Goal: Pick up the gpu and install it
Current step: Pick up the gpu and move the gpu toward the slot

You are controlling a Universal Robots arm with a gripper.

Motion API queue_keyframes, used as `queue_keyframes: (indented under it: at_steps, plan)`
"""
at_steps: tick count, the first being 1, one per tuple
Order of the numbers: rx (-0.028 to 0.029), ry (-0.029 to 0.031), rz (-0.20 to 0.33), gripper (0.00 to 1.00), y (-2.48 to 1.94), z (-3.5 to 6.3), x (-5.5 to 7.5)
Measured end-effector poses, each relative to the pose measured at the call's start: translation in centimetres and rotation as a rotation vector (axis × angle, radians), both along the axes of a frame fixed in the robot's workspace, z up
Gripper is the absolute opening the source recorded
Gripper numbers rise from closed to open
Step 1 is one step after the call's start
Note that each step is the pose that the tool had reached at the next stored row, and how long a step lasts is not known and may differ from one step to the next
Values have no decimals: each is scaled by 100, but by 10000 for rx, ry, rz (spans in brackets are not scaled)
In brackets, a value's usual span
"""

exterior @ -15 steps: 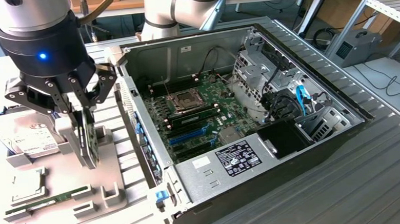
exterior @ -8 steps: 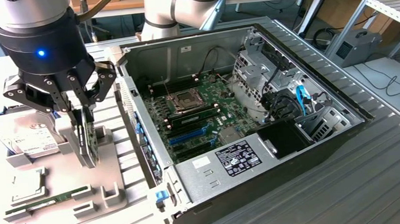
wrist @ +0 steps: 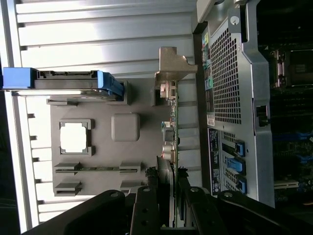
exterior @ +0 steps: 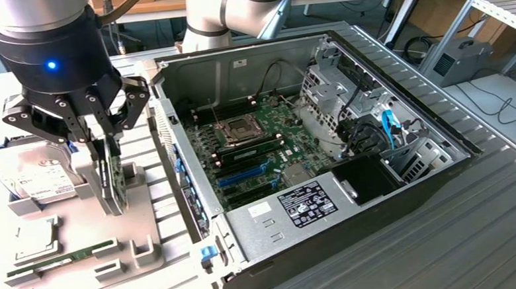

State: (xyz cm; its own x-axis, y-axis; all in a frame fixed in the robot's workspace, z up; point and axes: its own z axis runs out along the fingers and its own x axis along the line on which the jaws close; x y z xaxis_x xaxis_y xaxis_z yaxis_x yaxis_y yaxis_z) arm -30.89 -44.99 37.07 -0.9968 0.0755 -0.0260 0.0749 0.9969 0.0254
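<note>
The gpu (exterior: 115, 188) stands on edge over the grey parts fixture (exterior: 148, 236) at the exterior view's left. It is a thin dark card with a silver end bracket (wrist: 173, 66). My gripper (exterior: 107, 159) comes down on it from above. In the wrist view the card (wrist: 172, 127) runs edge-on into my gripper (wrist: 173, 198), with one black finger (wrist: 146, 205) on each side against its faces. Whether the card's lower edge still rests in the fixture I cannot tell. The open computer case (exterior: 453, 151) lies beside the fixture, its motherboard (exterior: 258, 141) and blue card slots (exterior: 242, 177) exposed.
On the fixture lie a silver hard drive (exterior: 34, 173) with blue rails (wrist: 110, 83), a square processor (exterior: 33, 239) and a green memory stick (exterior: 57, 261). The case's perforated rear wall (wrist: 230, 83) stands close beside the card. Ribbed metal table (exterior: 475, 239) surrounds everything.
</note>
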Motion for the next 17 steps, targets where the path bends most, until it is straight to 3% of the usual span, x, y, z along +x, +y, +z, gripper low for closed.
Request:
queue_keyframes:
  at_steps: [17]
  plan:
    - [0,1,0,26,0,57,0]
